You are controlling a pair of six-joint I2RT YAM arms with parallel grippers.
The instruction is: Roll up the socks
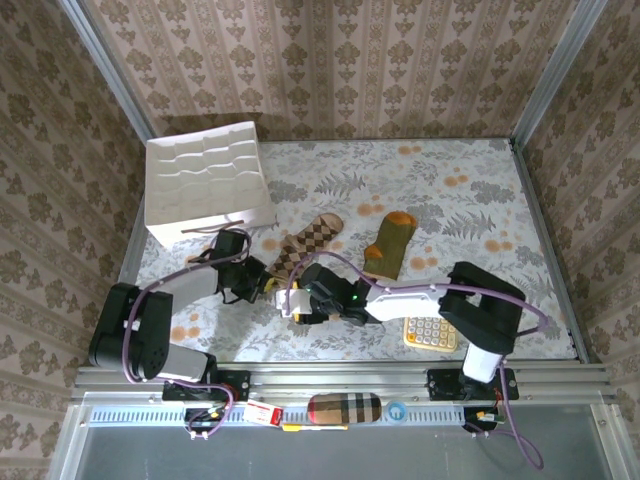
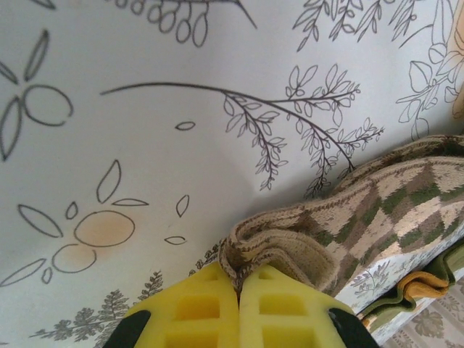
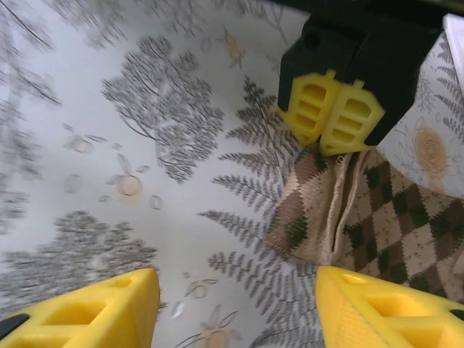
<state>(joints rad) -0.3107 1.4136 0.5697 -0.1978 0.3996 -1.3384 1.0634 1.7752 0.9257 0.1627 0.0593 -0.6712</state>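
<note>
Tan-brown argyle sock [image 2: 391, 210], cuff bunched, olive sock [image 1: 390, 245] lying flat, orange toe

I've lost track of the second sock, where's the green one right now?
In the top view the green sock lies near the middle of the table, just right of the argyle sock, orange toe at its far end.

Top view high overhead; wrist views close, low, sharing argyle sock [image 2: 391, 210].
</note>
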